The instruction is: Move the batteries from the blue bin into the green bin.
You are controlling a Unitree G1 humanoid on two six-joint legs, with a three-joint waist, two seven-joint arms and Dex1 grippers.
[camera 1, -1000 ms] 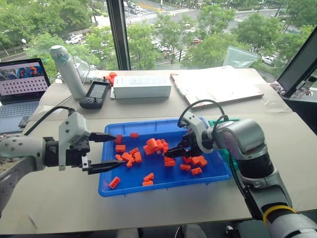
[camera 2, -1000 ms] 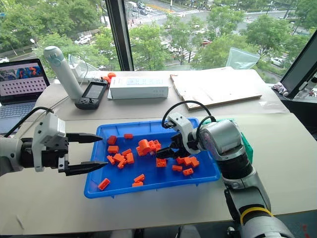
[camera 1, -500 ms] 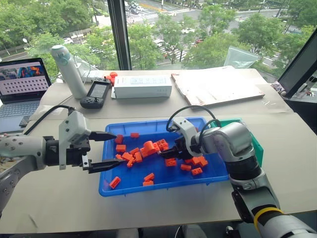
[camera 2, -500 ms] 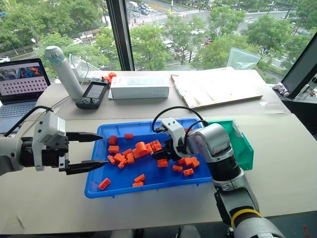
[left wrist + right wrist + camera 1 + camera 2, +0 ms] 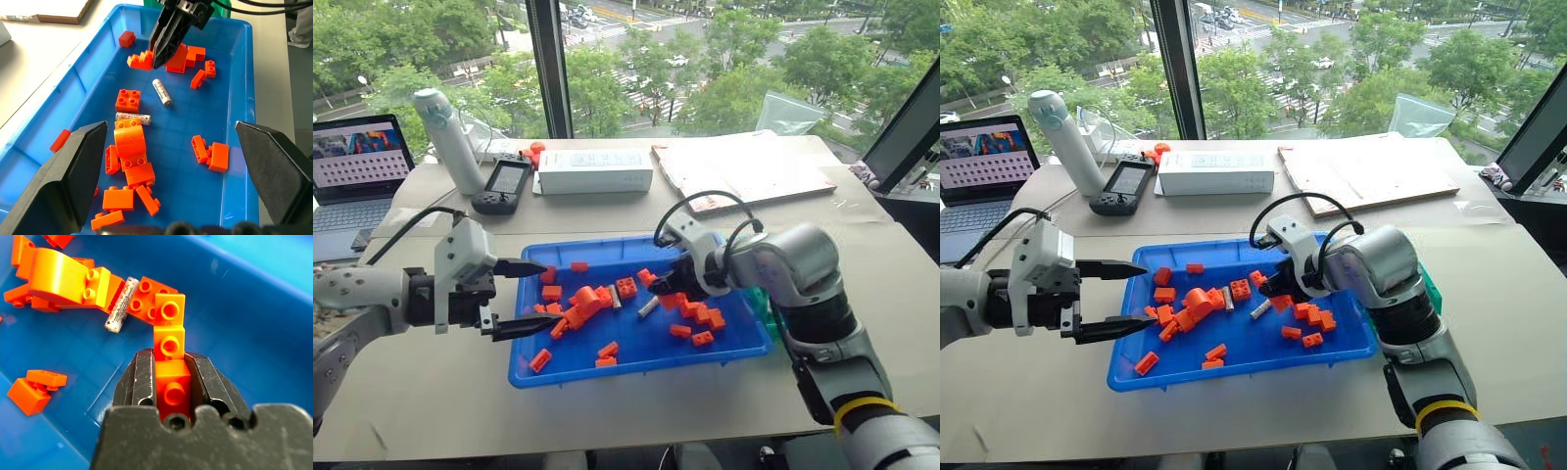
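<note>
Right gripper (image 5: 168,377), open a second earlier, had clamped a long orange plastic brick (image 5: 169,345), not the slim silver batteries (image 5: 161,92) in the shallow blue plastic bin (image 5: 234,88); left gripper (image 5: 530,296) apart

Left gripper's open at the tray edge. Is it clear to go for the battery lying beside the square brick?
Probably yes. The left gripper is open, and the battery lies exposed on the blue bin floor, though orange bricks sit close against it.

Two batteries (image 5: 161,92) were seen lying in the blue bin (image 5: 636,364) among bricks (image 5: 579,304); the green bin (image 5: 766,315) was placed at its right.
</note>
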